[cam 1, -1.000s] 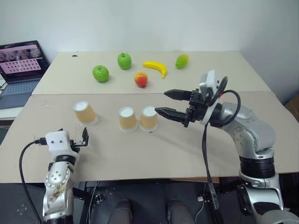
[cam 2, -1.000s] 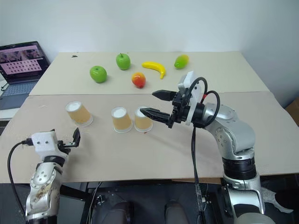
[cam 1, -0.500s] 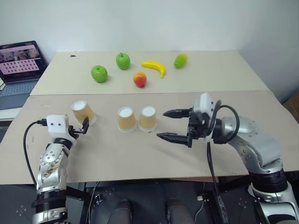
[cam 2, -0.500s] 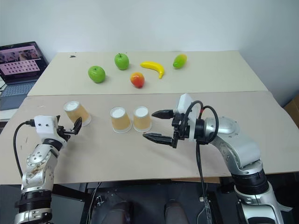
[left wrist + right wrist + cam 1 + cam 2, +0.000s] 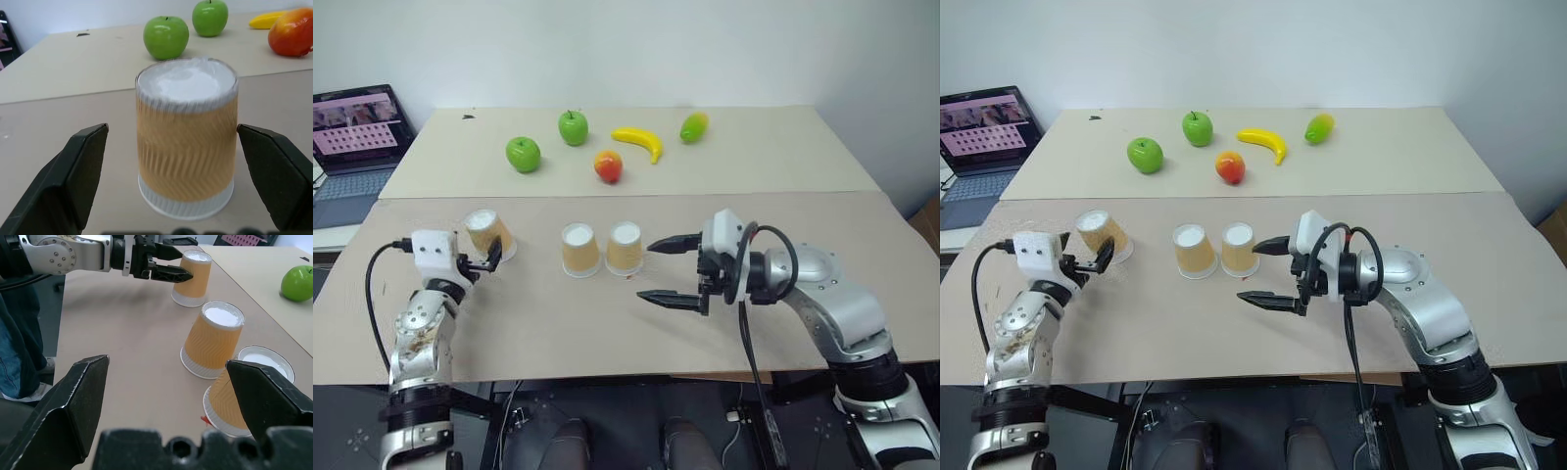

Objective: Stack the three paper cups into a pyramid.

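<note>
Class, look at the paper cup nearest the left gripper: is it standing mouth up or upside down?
Upside down. The leftmost paper cup shows its closed white base on top, and its wider rim rests on the table.

The three paper cups [image 5: 580, 250] have matt tan-orange sides with a fine ribbed pattern and white bases. The table [image 5: 754, 157] looks like matt beige board. The green apples [image 5: 523, 154] are glossy. The gripper fingers [image 5: 668, 299] are matt black plastic.

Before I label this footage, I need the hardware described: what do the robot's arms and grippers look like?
Both arms are silver-grey metal with rounded joints and black cables looping along them. Each wrist carries a white camera block. The left gripper and right gripper each have two black, tapered fingers.
</note>
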